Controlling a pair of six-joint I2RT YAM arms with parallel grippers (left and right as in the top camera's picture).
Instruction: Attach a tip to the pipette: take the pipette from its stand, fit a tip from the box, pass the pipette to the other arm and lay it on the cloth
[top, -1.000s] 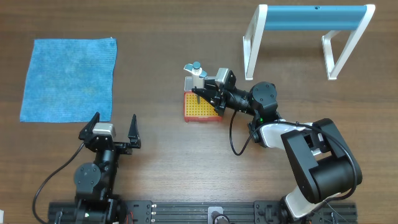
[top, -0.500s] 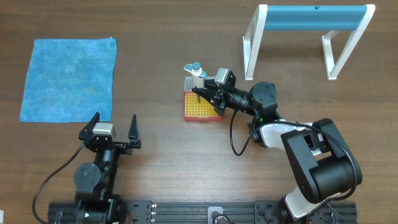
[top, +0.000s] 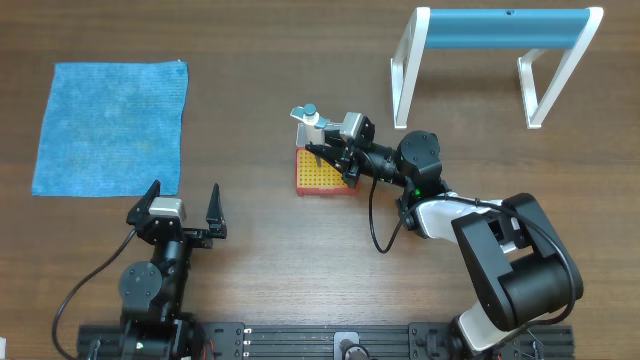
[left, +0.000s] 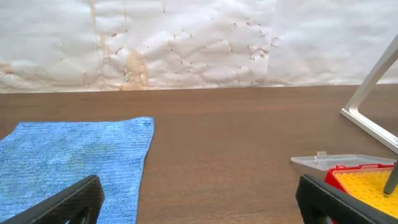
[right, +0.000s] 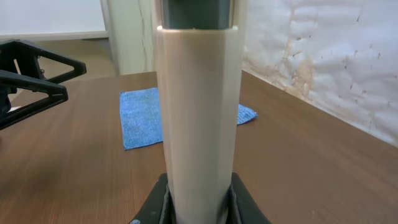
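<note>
Top view: the right gripper (top: 332, 148) is clamped on the pipette (top: 317, 124), which stands upright with its lower end over the yellow tip box (top: 322, 176). The white-and-blue stand (top: 500, 28) is at the far right, well apart from the pipette. The left gripper (top: 182, 200) is near the lower right corner of the blue cloth (top: 110, 128), fingers spread and holding nothing.

Left wrist view: the cloth (left: 68, 162) lies flat on the table (left: 236, 143). The tip box (left: 364, 183) is at one side (clear lid (left: 326, 160) open behind it).

Right wrist view: the pipette body (right: 198, 112) is gripped on both sides by the fingers (right: 239, 199). The cloth (right: 146, 121) lies beyond it.
</note>
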